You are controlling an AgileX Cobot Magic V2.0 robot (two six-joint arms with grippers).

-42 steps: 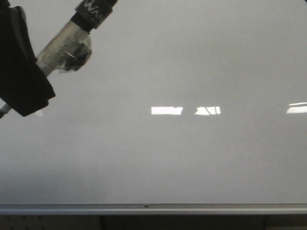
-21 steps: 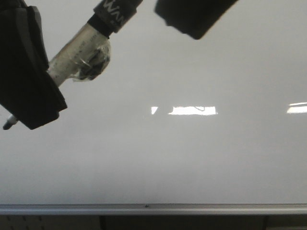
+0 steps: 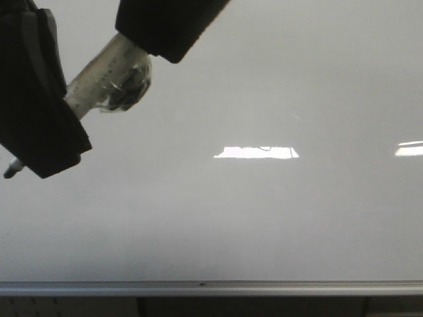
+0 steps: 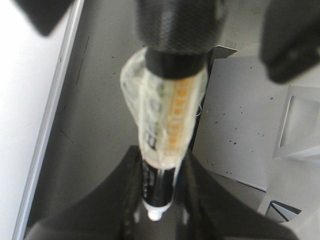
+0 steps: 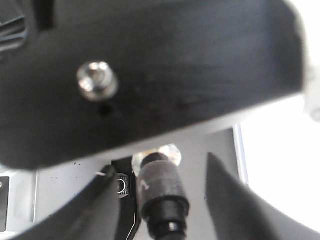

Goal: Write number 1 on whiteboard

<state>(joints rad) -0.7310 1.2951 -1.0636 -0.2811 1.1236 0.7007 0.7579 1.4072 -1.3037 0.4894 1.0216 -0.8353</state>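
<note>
The whiteboard (image 3: 264,218) fills the front view, glossy pale grey with no ink marks; its silver rail (image 3: 211,288) runs along the near edge. My left gripper (image 3: 49,132) is shut on a tape-wrapped marker (image 3: 106,79), held tilted above the board, with one small end (image 3: 8,173) poking out at the lower left. In the left wrist view the marker (image 4: 167,115) sits between the fingers (image 4: 125,200). My right gripper (image 3: 168,26) is at the marker's upper end. In the right wrist view its jaws stand open on either side of the black ribbed cap (image 5: 159,187), not touching it.
Bright light reflections (image 3: 256,152) lie on the board. A tiny dark speck (image 3: 201,284) sits on the rail. Below the board edge, a grey speckled floor or surface (image 4: 240,130) shows in the left wrist view. The left gripper's black body (image 5: 150,75) fills the right wrist view.
The right gripper came in from the upper right and moved left over the marker's upper end. The left gripper with the marker shifted slightly right, then held still.
</note>
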